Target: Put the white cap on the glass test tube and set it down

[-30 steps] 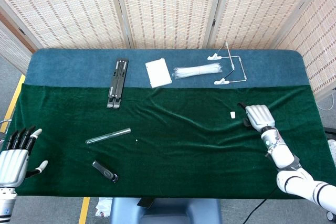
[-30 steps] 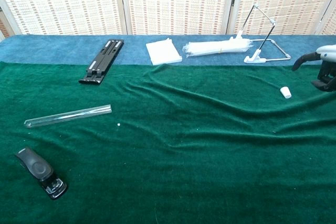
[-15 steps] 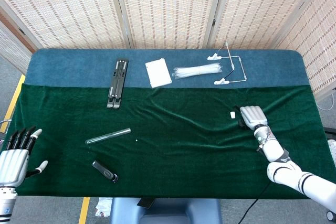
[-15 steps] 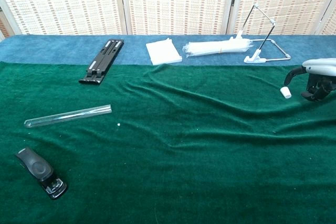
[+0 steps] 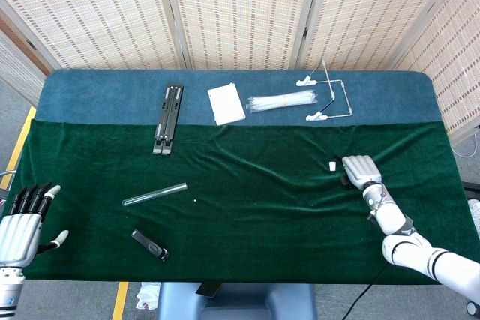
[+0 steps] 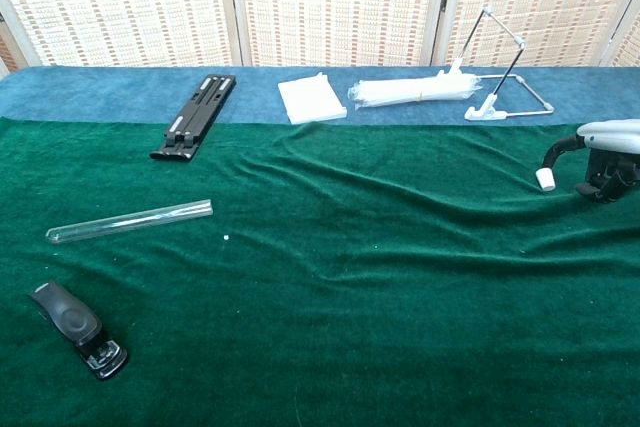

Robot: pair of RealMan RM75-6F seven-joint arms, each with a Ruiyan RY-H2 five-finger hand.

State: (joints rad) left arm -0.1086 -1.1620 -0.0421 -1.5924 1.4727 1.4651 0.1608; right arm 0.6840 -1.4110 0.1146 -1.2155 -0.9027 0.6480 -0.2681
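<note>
Your right hand [image 5: 359,170] sits low over the green cloth [image 5: 247,222] at the right side of the bench, fingers curled down just beside the cap [image 5: 331,164]. In the chest view a dark fingertip [image 6: 553,154] arches right over the cap [image 6: 545,180]; you cannot tell whether it touches, and the cap lies on the cloth, not grasped. This hand is mostly closed.

Your left hand [image 5: 21,224] is at the near left edge, released, fingers spread, holding nothing.

The tube [image 5: 154,193] lies flat on the cloth left of centre, well apart from the cap. A black clip [image 5: 150,245] lies near of it. A black bar [image 5: 169,118], white pad [image 5: 226,103], plastic bag [image 5: 282,100] and wire stand [image 5: 328,95] line the far blue strip.
</note>
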